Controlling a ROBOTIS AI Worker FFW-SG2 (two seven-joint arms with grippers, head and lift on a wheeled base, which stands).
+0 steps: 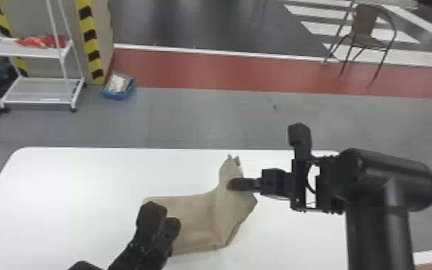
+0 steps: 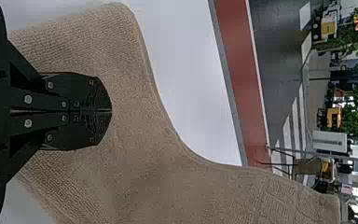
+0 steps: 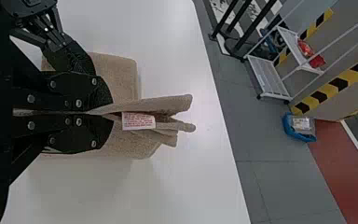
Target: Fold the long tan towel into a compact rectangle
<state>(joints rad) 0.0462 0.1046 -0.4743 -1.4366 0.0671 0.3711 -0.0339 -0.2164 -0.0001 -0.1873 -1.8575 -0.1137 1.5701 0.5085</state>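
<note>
One right arm [image 1: 380,215], right side, head view. Right end effector [image 1: 231,184]: two fingers pinching one tan towel [image 1: 197,219], lower center, on one worktop [image 1: 82,179]. Left end effector [image 1: 163,219]: two fingers pressed together.

smooth black arm [image 1: 378,229], cylindrical joint [image 1: 398,179], silver screws [image 2: 28,99]
</note>
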